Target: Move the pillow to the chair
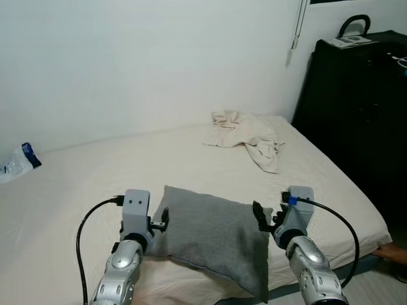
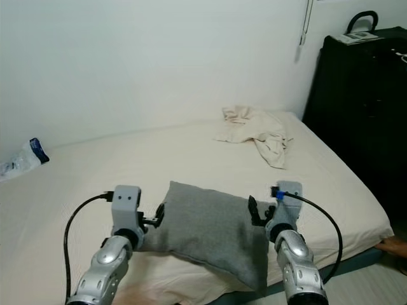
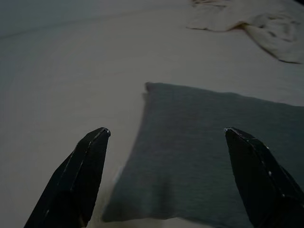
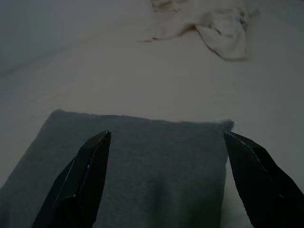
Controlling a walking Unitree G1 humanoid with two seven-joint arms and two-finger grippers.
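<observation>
**Ana:** White wall [image 1: 127, 63] behind, and a wide bed [image 1: 76, 190] in a cream sheet takes up the middle of the room. Where's the pillow?

**Ben:** Grey pillow [image 1: 213, 232] lies flat on the near part of the bed, one corner hanging over the front edge. It sits right between the two arms.

**Ana:** And the left gripper [image 3: 166, 135]?

**Ben:** At the pillow's left edge, jaws spread wide. From the left wrist view the two black fingers [image 3: 78, 171] stand well apart, with the pillow's corner lying between them. Nothing is pinched.

**Ana:** Right gripper [image 4: 166, 135]?

**Ben:** Same story on the pillow's right edge. Jaws released, fingers [image 4: 85, 175] wide, grey fabric below and between them. Whether the tips touch the fabric, I can't tell.

**Ana:** Anything else on the bed?

**Ben:** Crumpled cream cloth [image 1: 248, 136] near the far right corner, well apart from the pillow. A clear plastic bag [image 1: 18, 162] with a blue end lies at the far left by the wall; the print is too small to read.

**Ana:** On the right?

**Ben:** Tall black cabinet [image 1: 356, 114] beside the bed, with a paper or booklet [image 1: 348, 41] on top, text unreadable, and a black handle [image 1: 354, 24] behind it. A white cord [image 1: 296, 32] hangs down the wall.
</observation>
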